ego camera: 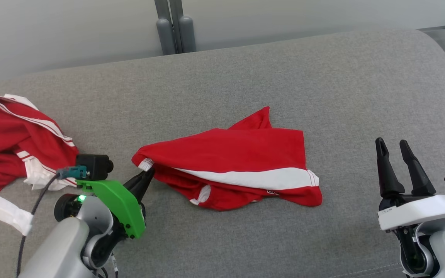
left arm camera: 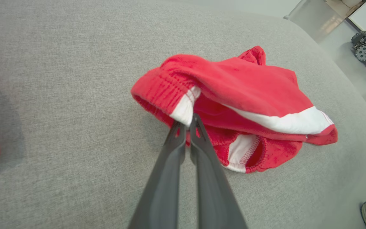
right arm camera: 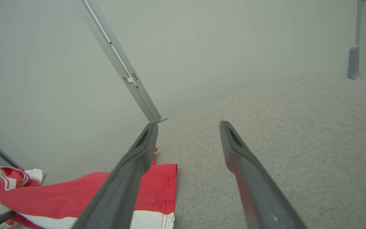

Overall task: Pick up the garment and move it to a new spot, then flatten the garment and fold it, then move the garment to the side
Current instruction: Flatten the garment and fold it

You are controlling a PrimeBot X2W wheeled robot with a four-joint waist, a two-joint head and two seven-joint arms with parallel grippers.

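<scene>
**Garment [ego camera: 238, 162] pinched at its left corner by the left tool [ego camera: 148, 173]**

The red garment with a white stripe lies crumpled in the middle of the grey cushion [ego camera: 323, 77]. The left tool is clenched on the white-trimmed waistband corner at the garment's left end. The right tool [ego camera: 391, 142] stands released, fingers apart, at the near right, well apart from the garment. Another red-and-white cloth [ego camera: 14, 139] lies heaped at the left edge.
</scene>
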